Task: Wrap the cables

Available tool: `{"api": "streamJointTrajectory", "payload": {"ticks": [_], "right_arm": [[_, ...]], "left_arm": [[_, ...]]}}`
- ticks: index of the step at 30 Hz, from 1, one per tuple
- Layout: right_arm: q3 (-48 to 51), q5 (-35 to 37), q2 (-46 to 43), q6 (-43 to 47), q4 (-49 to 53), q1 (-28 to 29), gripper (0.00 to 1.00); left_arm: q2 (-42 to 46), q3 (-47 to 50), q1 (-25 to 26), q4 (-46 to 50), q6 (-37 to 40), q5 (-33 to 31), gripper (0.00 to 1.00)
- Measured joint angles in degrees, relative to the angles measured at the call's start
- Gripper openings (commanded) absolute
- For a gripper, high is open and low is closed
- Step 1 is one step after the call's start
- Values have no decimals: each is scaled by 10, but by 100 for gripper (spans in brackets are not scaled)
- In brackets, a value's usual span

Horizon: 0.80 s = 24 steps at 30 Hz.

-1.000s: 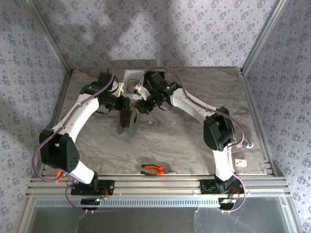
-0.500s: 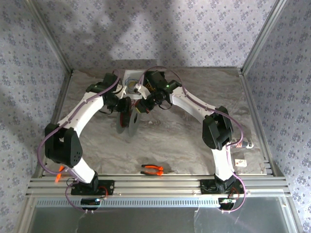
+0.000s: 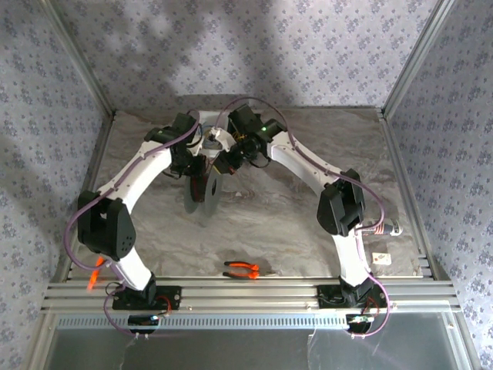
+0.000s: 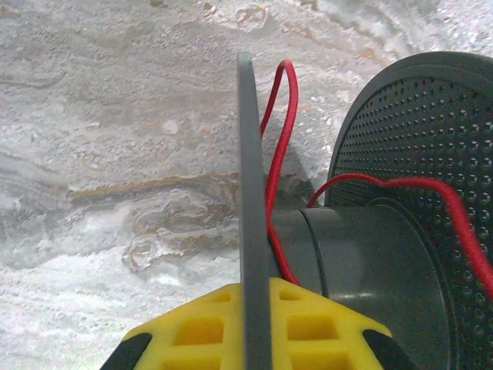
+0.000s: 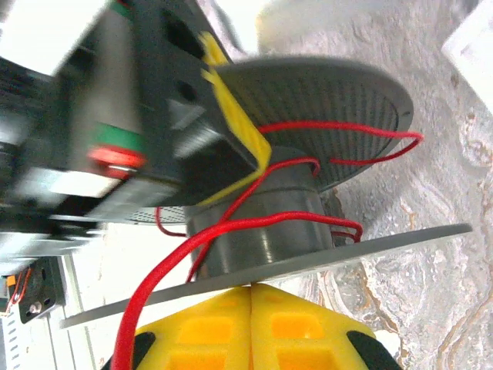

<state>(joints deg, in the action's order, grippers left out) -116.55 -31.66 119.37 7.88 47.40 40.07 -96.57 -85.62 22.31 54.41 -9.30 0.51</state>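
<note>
Standing on edge far-centre on the counter (image 3: 300,223), the spool (image 3: 205,191) lies with its axis left-right. Left wrist: the left hand (image 4: 256,327) pinches one flange (image 4: 246,154), red cable (image 4: 279,116) slack beside it. Right wrist: the right hand (image 5: 250,335), fingers (image 5: 304,339) together, meets the other flange.

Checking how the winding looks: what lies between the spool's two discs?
In the right wrist view the spool has its grey hub there, with loose turns of red cable around it.
</note>
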Motion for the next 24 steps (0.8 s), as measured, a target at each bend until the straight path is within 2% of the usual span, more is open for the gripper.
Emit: {"api": "streamJointTrajectory", "payload": {"ticks": [4,8,16,24], "right_arm": [[-36,2,-8,10,14,21,0],[-28,7,-41,16,19,49,0],[90,18,-155,13,-15,113,0],[204,34,-196,-19,-85,184,0]], "left_arm": [[-3,-9,0,10,-7,-9,0],[-3,-16,-2,13,-14,-10,0],[-4,-71,-12,10,-33,-14,0],[-2,-89,-36,-2,-60,-10,0]]}}
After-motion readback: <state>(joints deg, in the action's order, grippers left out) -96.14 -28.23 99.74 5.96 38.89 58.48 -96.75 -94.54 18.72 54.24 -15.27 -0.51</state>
